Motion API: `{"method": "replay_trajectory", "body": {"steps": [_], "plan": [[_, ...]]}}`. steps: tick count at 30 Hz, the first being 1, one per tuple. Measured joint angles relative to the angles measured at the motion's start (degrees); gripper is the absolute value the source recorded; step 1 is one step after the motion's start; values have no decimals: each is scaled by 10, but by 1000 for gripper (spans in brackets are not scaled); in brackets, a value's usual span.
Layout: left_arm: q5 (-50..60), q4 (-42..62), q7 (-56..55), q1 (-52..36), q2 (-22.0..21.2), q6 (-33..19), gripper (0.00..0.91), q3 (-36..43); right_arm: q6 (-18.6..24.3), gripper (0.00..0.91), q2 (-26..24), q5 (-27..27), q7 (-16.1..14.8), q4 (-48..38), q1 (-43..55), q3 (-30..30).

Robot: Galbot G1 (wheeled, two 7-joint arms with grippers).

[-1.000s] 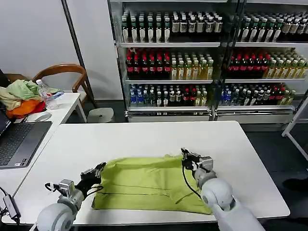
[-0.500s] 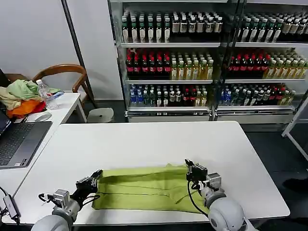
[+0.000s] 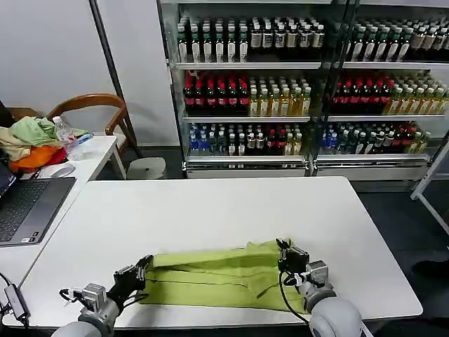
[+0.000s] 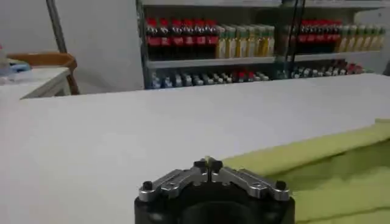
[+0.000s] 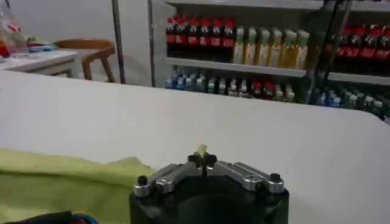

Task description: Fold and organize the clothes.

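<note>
Shelves of drink bottles (image 3: 280,98) are seen behind the white counter (image 3: 210,210). Much bare counter is left beyond the shirt (image 3: 217,277), which is bunched along the near edge. The left pincer (image 3: 140,269) and right pincer (image 3: 286,254) are held low at its ends. From each wrist, fingers (image 4: 208,165) are pinched on green cloth.

You see both arms cut off by the head view's lower edge. The shirt (image 3: 217,279) runs off the edge in each wrist view, its collar and sleeves lost in folds. The laptop (image 3: 24,203) is cropped, and bottle labels on the shelves (image 3: 280,91) are too small to read.
</note>
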Motion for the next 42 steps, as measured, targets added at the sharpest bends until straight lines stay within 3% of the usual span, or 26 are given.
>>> {"method": "replay_trajectory", "body": {"steps": [1,2,17,27,40,41,42], "plan": [[2,1,-1,0,-1,1,907,2,0,322,-1,-3,-2,1,-2,0],[5,1,-3,0,-2,2,907,4,0,907,-1,-5,-2,1,-5,0],[16,-54,-62,16,-13,34,907,-4,7,907,-10,-29,-14,55,-61,40],[-27,-68,-175,0,-43,52,907,36,17,907,-3,-40,-12,100,-125,98],[-42,-39,-252,-25,-75,54,907,83,23,907,5,-56,-12,118,-164,125],[-43,-36,-254,-28,-74,53,675,84,23,907,5,-57,-12,118,-165,127],[-44,-32,-256,-30,-74,52,101,84,24,907,5,-58,-12,118,-166,127]]}}
